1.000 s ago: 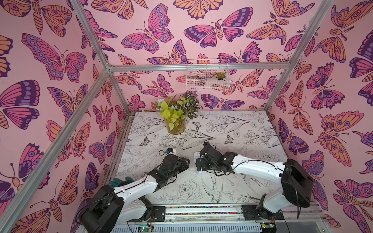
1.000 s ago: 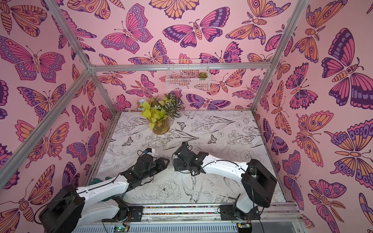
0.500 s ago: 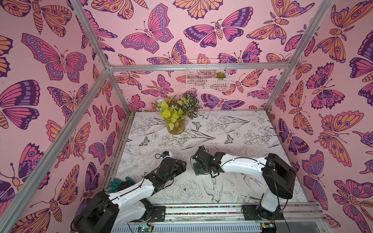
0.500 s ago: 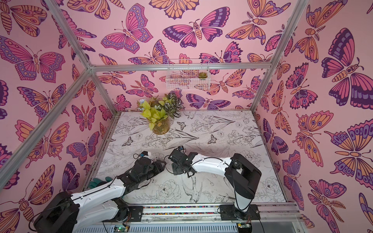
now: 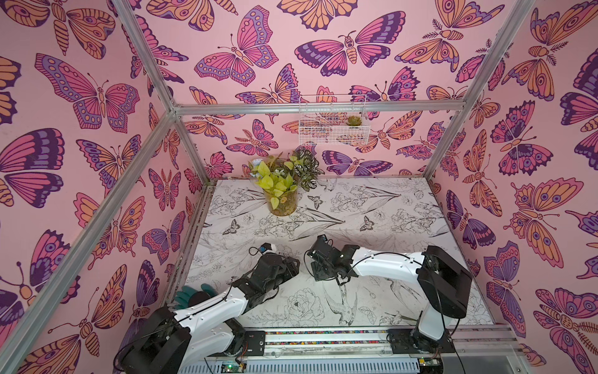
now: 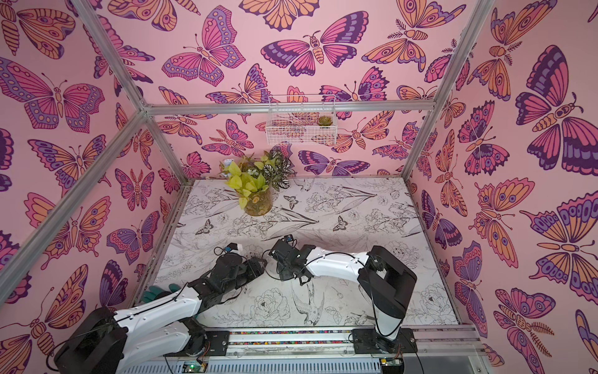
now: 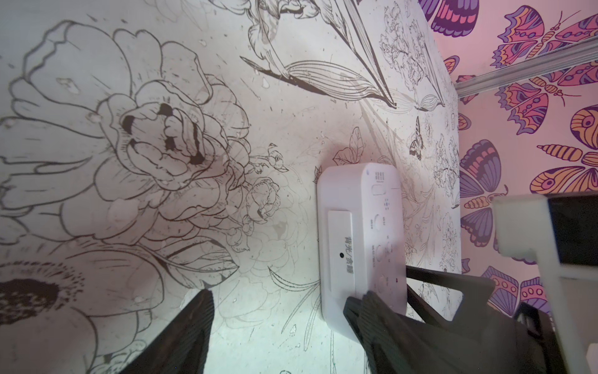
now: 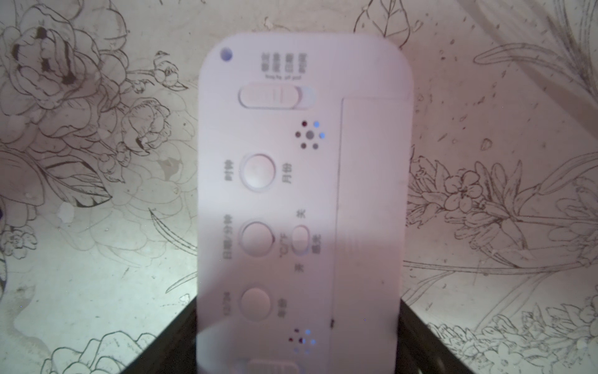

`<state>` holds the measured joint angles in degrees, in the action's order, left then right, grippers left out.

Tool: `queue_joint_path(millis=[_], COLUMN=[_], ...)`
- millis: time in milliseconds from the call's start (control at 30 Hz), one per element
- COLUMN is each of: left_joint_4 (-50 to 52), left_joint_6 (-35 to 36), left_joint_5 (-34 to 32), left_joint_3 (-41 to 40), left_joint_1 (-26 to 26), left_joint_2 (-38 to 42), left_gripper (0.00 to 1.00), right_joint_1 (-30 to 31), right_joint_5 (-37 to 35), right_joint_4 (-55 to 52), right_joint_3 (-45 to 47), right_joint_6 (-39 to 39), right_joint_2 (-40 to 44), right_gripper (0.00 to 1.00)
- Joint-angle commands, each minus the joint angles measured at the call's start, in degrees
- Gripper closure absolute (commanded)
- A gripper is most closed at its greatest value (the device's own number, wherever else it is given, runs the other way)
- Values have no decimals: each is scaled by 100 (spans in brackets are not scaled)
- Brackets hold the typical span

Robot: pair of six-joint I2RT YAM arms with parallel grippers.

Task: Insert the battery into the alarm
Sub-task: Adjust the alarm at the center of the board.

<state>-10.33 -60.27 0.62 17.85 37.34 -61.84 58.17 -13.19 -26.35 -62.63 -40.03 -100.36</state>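
Clamped across the width of alarm (image 8: 297, 194) by right gripper (image 8: 299, 311), back up, near middle of tabletop (image 8: 97, 259), long axis running straight out from fingers (image 8: 174, 349). With left gripper (image 7: 281, 298) spread open just beside its end.

Your walls (image 5: 291, 81) are pink, printed with butterflies in magenta, purple and orange. Your desk (image 5: 404, 210) is off-white, covered in black line drawings of flowers, birds and butterflies. The alarm (image 8: 275, 200) is white with grey lettering and one blue dot. The left arm (image 5: 210, 311) and right arm (image 5: 388, 265) are white with black joints; the left hand (image 5: 293, 265) and right hand (image 5: 312, 267) are black. The far plant (image 5: 278, 181) shows yellow-green leaves beside dark, white-veined ones, in an amber pot (image 5: 284, 205). The wall basket (image 5: 323, 137) is white wire. Near left, the glove (image 5: 186, 293) is teal.
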Motion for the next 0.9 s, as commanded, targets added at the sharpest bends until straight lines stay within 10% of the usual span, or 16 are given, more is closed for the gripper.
queue_joint_path(millis=[0, 500, 867], left_joint_4=[-89, -1660, -2150], left_joint_6=[3, -683, -890], left_joint_5=[385, 1079, 1186], left_joint_3=[142, 576, 487], left_joint_1=[-50, 159, 189], left_joint_2=[-94, -988, -1235], left_gripper=[19, 10, 51], right_joint_1=[22, 28, 10], right_joint_5=[48, 762, 1007], right_joint_4=[241, 1318, 1401], right_joint_3=[196, 977, 1064], right_joint_6=[48, 206, 132], right_joint_2=[383, 1827, 1941], right_gripper=[38, 40, 40])
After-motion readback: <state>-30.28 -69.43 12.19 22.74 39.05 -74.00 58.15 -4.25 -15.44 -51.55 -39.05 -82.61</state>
